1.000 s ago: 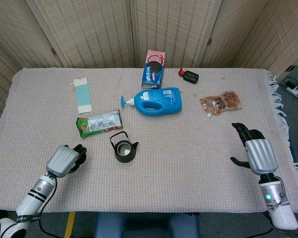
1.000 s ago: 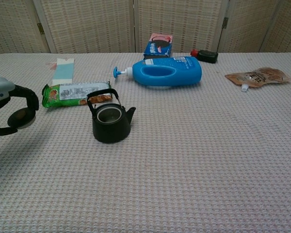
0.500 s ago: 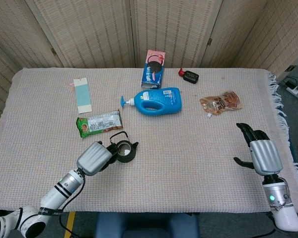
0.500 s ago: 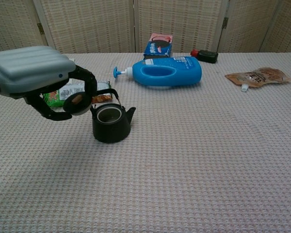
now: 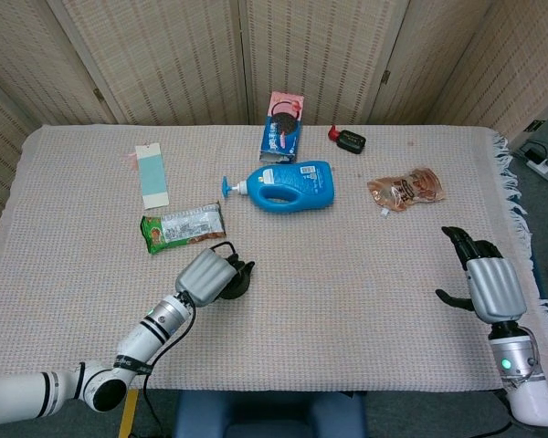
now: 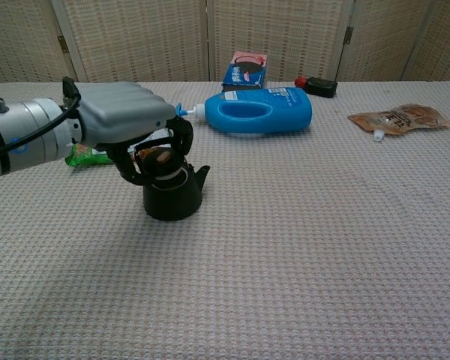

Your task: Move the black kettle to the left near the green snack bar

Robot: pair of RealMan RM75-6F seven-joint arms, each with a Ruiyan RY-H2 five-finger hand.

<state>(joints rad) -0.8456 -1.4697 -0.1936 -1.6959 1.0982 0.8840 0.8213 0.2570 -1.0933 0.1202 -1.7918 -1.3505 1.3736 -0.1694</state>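
The small black metal kettle [image 6: 173, 196] stands upright on the surface covered with a beige woven cloth [image 5: 347, 274], a little left of the middle and toward the near edge. Its spout points to 3 o'clock in the chest view. The green snack bar in a foil wrapper [image 5: 182, 226] lies flat just beyond the kettle, at about 11 o'clock from it, near but apart from it in the head view.

The left hand [image 6: 135, 127], grey on the back with black fingers [image 6: 181, 136], is directly over the kettle. Its fingers are curled around the kettle's dark round lid, over the kettle's opening, and the handle still shows beyond the hand. The fingers grip the lid, not the handle.

The right hand [image 5: 490, 283] is at the right edge of the surface, at 3 o'clock and well apart from all things. Its fingers are apart and it grasps nothing.

At 12 o'clock from the kettle lies a blue plastic bottle with a pump top [image 5: 285, 186], on its side. Beyond it is a blue and pink cookie package [image 5: 283, 129], and a brown pouch [image 5: 405, 189] lies at 2 o'clock.
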